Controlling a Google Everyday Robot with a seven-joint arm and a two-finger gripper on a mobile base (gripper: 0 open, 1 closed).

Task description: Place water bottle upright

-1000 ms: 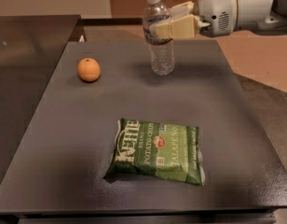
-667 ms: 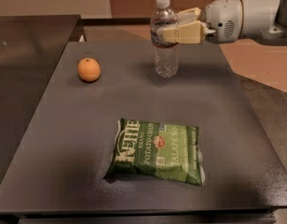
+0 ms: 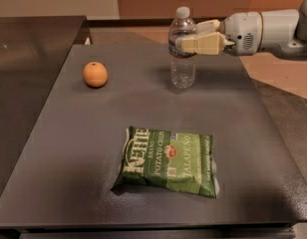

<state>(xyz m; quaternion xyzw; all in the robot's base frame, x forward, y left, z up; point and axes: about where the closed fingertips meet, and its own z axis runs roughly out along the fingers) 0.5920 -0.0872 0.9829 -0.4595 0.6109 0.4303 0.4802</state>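
The water bottle [image 3: 183, 66] is a small clear ribbed bottle with a white cap and a dark label band. It stands upright at the far middle of the dark grey table [image 3: 64, 148], its base at or just above the surface. My gripper [image 3: 186, 37] reaches in from the right on a white arm. Its cream fingers [image 3: 203, 44] are shut on the bottle's upper body, one in front and one behind, just below the shoulder.
An orange [image 3: 95, 74] lies on the far left of the table. A green Kettle chips bag [image 3: 168, 161] lies flat near the front middle. A darker counter [image 3: 24, 59] adjoins the table on the left. The floor [image 3: 283, 78] is to the right.
The gripper and the upright bottle have moved together to the right and slightly lower or nearer. The orange and the chips bag have not moved.
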